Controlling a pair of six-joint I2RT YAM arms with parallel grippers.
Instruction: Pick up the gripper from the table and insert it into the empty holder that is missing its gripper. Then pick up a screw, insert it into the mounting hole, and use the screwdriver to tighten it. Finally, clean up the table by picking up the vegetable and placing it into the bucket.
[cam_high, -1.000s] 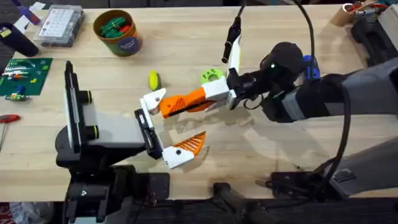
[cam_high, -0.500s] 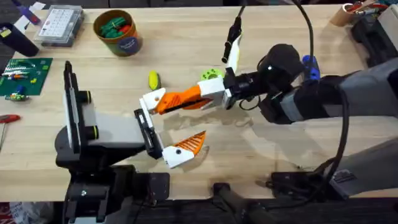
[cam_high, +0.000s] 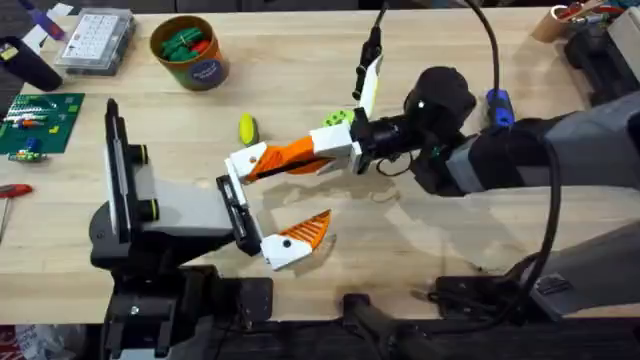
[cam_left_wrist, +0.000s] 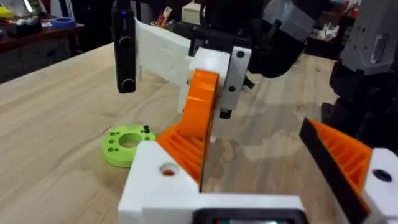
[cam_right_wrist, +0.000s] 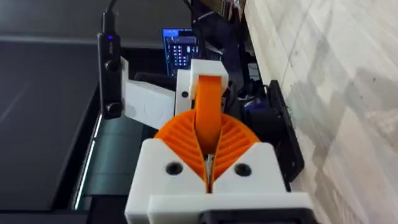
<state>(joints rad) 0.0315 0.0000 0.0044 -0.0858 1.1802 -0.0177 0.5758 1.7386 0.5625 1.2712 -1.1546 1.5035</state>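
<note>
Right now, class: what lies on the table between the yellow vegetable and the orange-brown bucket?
Overhead, bare table separates the vegetable from the bucket; nothing lies between them.

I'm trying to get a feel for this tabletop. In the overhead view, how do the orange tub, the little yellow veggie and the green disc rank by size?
1. The bucket, clearly largest.
2. The green disc, partly hidden by the right gripper.
3. The vegetable, slightly smaller.

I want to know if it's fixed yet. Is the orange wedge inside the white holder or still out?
Partly in. The orange wedge meets the white holder, but most of it sticks out, pinched in the right hand.
</note>
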